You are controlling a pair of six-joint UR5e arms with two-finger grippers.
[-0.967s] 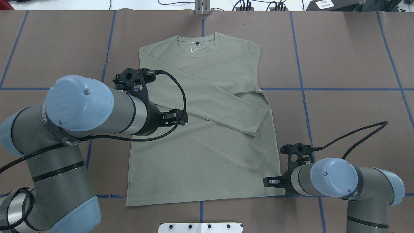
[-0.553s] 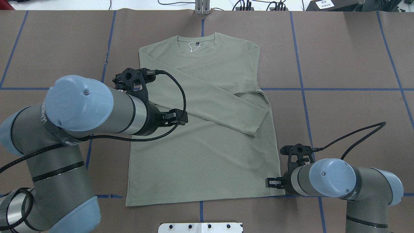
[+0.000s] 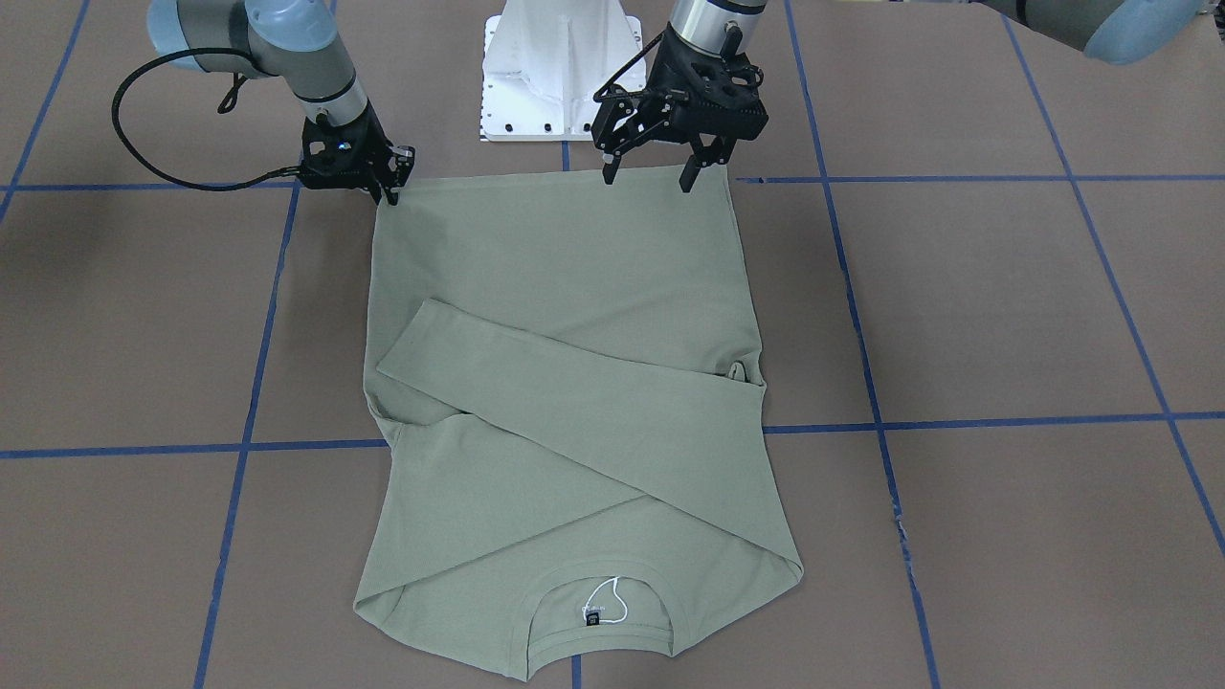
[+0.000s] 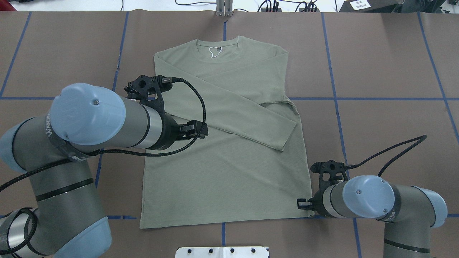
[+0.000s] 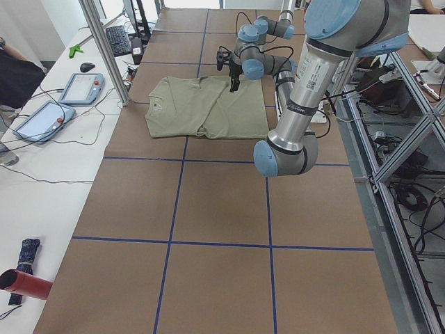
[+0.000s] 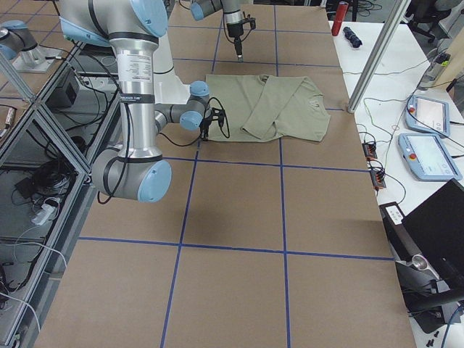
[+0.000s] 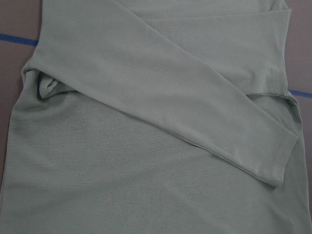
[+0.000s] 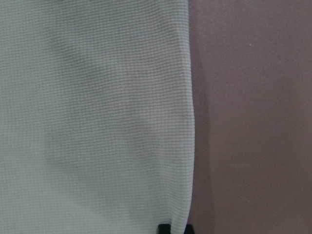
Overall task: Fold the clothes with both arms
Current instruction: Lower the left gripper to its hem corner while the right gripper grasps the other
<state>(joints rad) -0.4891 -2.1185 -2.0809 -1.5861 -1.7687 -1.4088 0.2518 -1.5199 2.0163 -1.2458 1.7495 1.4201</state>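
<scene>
Looking down at a plain sage-green long-sleeved knit shirt [image 4: 222, 179], lying flat in the middle of the brown surface with blue tape lines [image 4: 387, 64]. Pointing its round ribbed collar [image 3: 598, 569] away from the robot and its straight hem toward the white metal pedestal [image 3: 560, 67]. Showing a small black label [image 3: 592, 618] inside the neck. Lying folded in with both sleeves: the left sleeve [image 4: 244, 118] crossing the chest diagonally on top, its cuff ending near the shirt's right edge, and the other sleeve going under it, mostly covered.

Hanging in the air above the shirt, not touching the cloth: the black two-finger left tool [image 3: 648, 180], at the end of the grey left arm with light-blue caps [image 4: 107, 118]. Spreading its jaws wide and pointing them down.

Reaching low over the surface with the grey right arm [image 4: 365, 197] and setting the black two-finger right tool [image 3: 392, 196] down at the hem corner on the robot's right. Closing narrow there on the shirt: in the right wrist view, black fingertips [image 8: 164, 228] standing very close together, with the shirt's side edge running in between them. Resting on the surface at that corner, not lifted.
</scene>
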